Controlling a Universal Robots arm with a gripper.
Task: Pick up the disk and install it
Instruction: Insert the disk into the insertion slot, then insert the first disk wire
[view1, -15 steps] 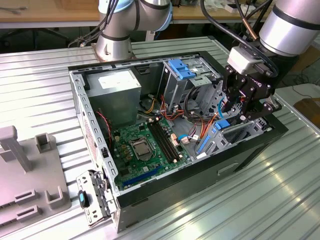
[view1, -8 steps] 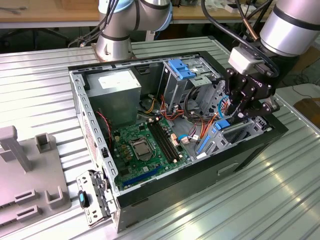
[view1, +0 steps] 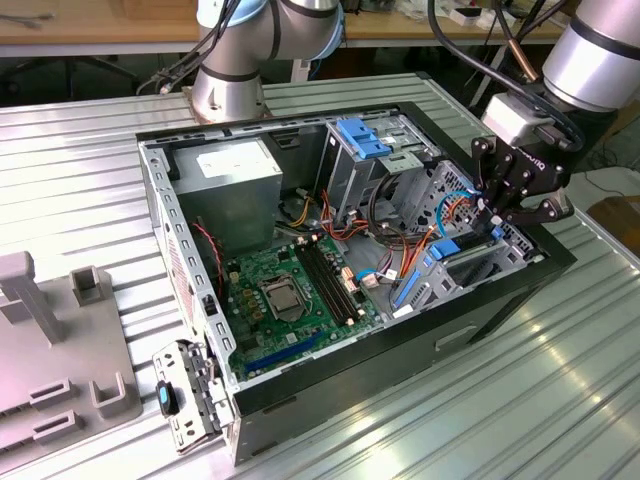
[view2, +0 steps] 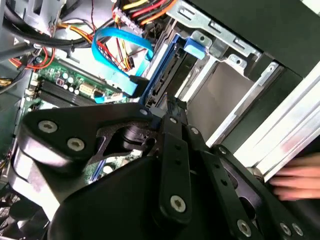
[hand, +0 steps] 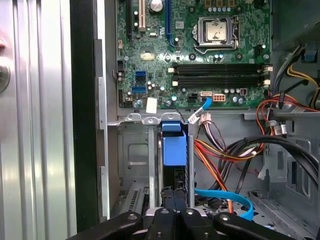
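Arm (view1: 600, 50) comes in from the exterior view's right, wrist angled down over the front corner of the open PC case (view1: 400, 370), which lies on its side on the ribbed metal surface (view1: 560, 400). Gripper (view1: 495, 218) points down into the drive bay at that corner.

In both wrist views the fingers are closed just above the disk's upper edge. Disk stands on edge in the bay slot, blue carrier tab toward the motherboard (hand: 200, 50). In the second wrist view the gripper (view2: 170, 110) faces the disk (view2: 167, 75) edge-on, blue rail alongside the bay's metal wall. Flat blue data cable (view2: 120, 45) loops just beside it, apart from the fingers.

Blurred person's hand (view2: 300, 177) rests on the surface outside the case wall.

Writing: white label (view1: 228, 163) on the grey power supply box (view1: 235, 185), print too small to read. Small white sticker (hand: 151, 105) at the motherboard edge, nothing legible. Lettering on the gripper body in the exterior view, not readable.
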